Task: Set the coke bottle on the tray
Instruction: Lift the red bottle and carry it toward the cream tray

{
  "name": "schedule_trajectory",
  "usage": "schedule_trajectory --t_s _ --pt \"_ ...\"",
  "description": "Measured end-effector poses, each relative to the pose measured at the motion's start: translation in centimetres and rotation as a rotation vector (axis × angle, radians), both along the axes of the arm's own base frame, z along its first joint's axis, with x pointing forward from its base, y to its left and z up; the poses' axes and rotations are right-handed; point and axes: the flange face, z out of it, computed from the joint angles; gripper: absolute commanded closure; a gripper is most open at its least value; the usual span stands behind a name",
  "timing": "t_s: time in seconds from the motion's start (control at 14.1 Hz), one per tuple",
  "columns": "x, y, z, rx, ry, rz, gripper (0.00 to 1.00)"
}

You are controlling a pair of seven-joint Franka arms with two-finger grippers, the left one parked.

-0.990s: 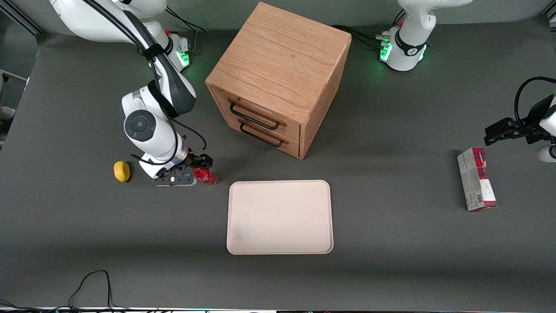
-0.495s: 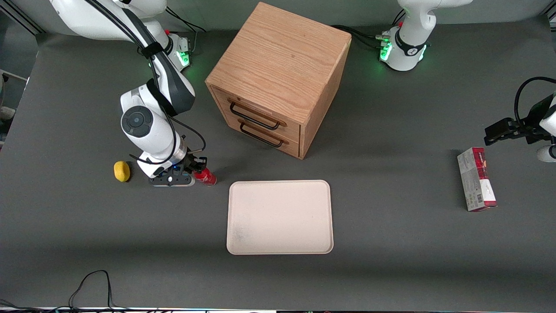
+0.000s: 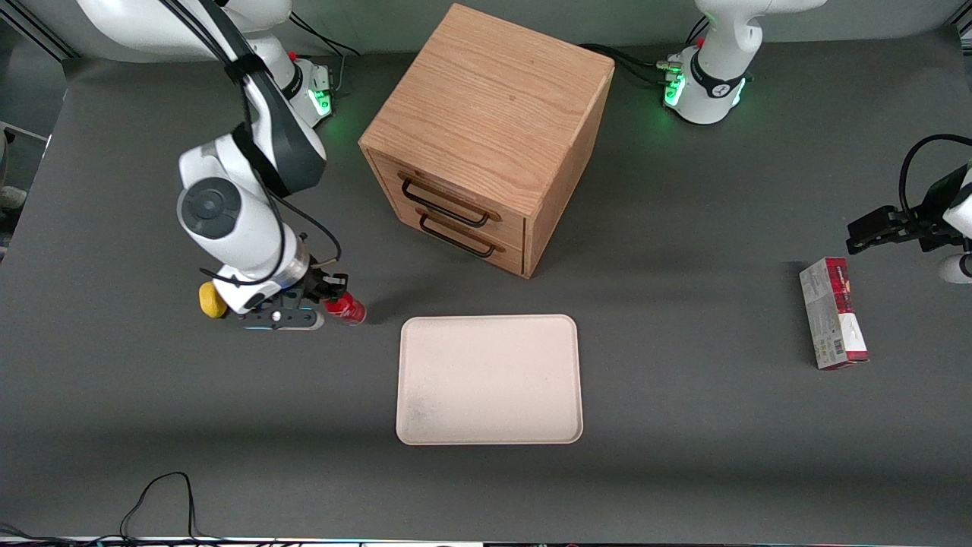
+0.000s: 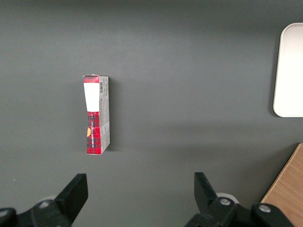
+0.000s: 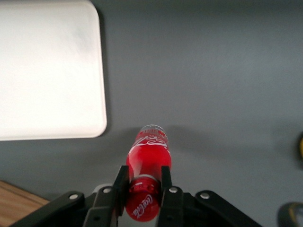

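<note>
Gripper (image 5: 143, 191) clamped on coke bottle (image 5: 147, 165) near cap end, bottle lifted clear of table, beside tray (image 3: 489, 378). Carry step in hand. Next: swing away from tray, release.

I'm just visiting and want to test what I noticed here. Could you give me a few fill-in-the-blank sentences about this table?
1. The end effector is shut on the ____ coke bottle.
2. The tray has ____ lying on it.
3. The wooden cabinet has ____ drawer handles.
4. Beside the working arm lies a small ____ object.

Missing words: red; nothing; two; yellow
</note>
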Motion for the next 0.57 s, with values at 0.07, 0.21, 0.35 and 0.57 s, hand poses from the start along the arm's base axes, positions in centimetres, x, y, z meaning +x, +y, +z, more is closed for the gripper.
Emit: schedule_trajectory --t_s 0.07,0.21,0.35,0.57 --pt "0.6 -0.2 3.1 0.004 -0.02 -0.009 1.0" --pt "1.5 -0.9 8.5 0.01 -0.049 -0.027 1.0" --pt "2.4 -1.5 12.2 0.018 -0.057 -0.043 1.0" --pt "5.4 -0.7 12.7 0.056 -0.068 -0.084 1.0"
